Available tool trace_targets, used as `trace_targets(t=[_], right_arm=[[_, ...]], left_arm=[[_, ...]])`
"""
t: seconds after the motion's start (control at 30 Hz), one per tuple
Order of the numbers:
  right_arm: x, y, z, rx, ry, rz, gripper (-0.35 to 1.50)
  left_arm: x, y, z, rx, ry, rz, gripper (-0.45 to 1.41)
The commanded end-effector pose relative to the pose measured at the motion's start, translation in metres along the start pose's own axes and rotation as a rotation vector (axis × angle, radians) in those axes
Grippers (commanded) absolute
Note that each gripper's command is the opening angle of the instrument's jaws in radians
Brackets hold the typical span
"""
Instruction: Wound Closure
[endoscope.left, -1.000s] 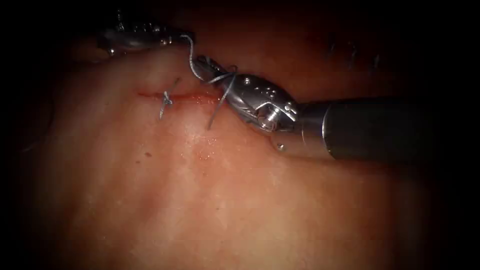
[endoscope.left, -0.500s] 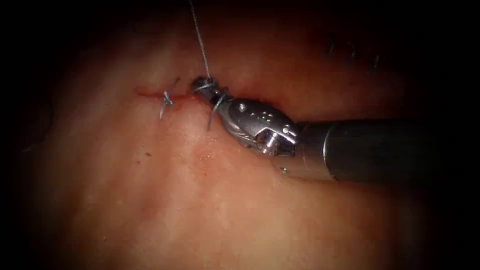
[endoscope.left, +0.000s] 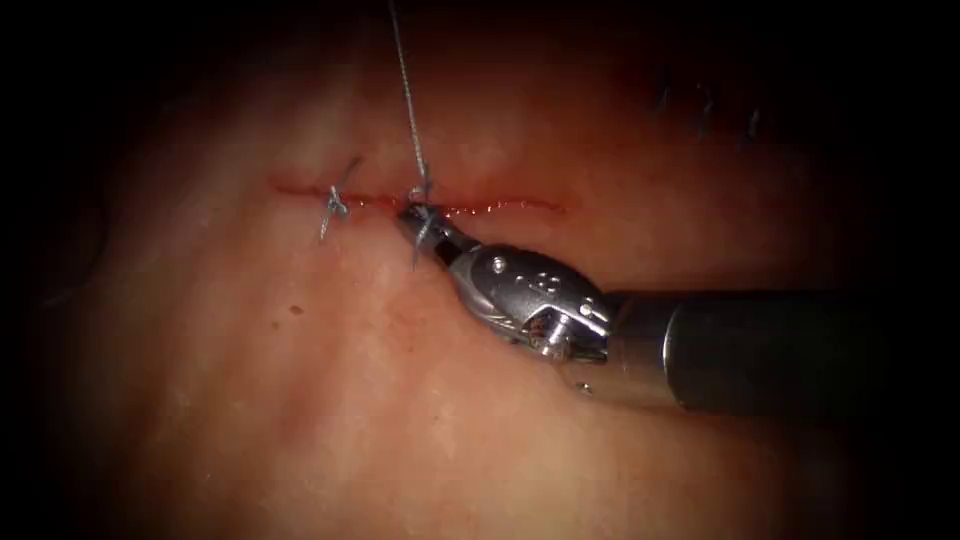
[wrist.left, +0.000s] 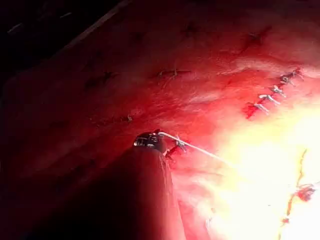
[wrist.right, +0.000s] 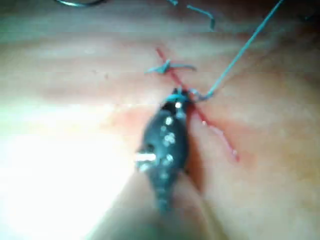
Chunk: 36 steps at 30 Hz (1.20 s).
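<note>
A: Start closest to the endoscope. What is the right gripper doing?

B: Its shaft comes in from the right over the tissue, and the jaws are pressed together, pinching the thread just below the cut, at the short tail beside the knot. In the right wrist view the same gripper sits with its tip right at the knot on the red line of the cut.

A: And the thread from there?

B: One strand rises straight and taut from the knot toward the top of the endoscope view. In the right wrist view it runs away as a tight slanted line.

A: The left gripper?

B: In the left wrist view it holds a taut strand that leaves its tip; the jaws themselves are too hidden by the shaft to say whether they are spread or closed.

A: Anything farther along the cut?

B: An earlier stitch crosses the cut to the left of the knot, cut ends sticking out. The needle's position I can't make out.
</note>
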<state>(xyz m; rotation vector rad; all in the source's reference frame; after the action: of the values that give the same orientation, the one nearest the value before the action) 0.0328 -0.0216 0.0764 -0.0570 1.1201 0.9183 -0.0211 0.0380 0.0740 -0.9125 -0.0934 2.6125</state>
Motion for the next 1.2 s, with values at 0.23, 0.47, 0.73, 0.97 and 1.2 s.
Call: trace_targets(t=[0.23,0.47,0.73,0.97,1.2], right_arm=[[-0.0007,-0.0032,-0.0010,0.008,-0.016,-0.007,-0.35],[-0.0009,-0.0036,-0.0011,0.068,-0.014,-0.002,-0.35],[-0.0020,-0.0046,-0.0015,0.080,-0.035,-0.003,-0.35],[-0.0023,-0.0059,-0.0021,0.111,-0.054,-0.010,-0.35],[-0.0027,-0.0080,-0.0030,0.218,-0.087,-0.021,-0.35]], left_arm=[[0.0015,-0.0035,-0.0001,0.028,0.015,0.002,-0.45],[0.0027,-0.0067,-0.0011,0.059,0.030,-0.001,-0.45],[0.0038,-0.0093,-0.0006,0.083,0.036,0.001,-0.45],[0.0041,-0.0101,0.0003,0.094,0.032,-0.003,-0.45],[0.0038,-0.0099,0.0007,0.101,0.031,0.001,-0.45]])
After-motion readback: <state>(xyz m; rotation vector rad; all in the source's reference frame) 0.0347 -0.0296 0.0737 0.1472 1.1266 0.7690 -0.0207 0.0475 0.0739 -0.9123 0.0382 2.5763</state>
